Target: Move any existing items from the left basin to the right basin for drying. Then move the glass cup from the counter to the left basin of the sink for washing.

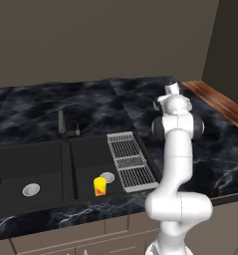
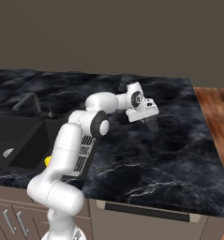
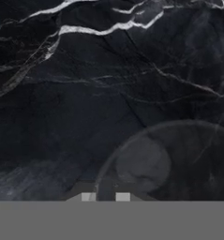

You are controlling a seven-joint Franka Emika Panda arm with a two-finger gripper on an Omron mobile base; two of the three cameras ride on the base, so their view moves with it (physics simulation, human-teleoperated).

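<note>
While the yellow cup [image 1: 99,186] already stands in the right basin [image 1: 90,159] beside the wire rack [image 1: 131,160], the left basin [image 1: 26,172] looks emptied. Farther out, the gripper [image 2: 150,119] is at the glass cup [image 3: 172,161] on the counter [image 2: 146,154], fingers nearly closed, grasping its rim. Open worktop surrounds it; the wooden edge lies well right.

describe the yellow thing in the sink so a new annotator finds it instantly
Find the matte black double sink set in the black marble counter. Look in the right basin, the narrower one with the grey wire rack along its right side. The yellow item stands at the basin's front, beside the round silver drain, and has a reddish patch; it is the one bright-coloured thing among black and grey.
</note>
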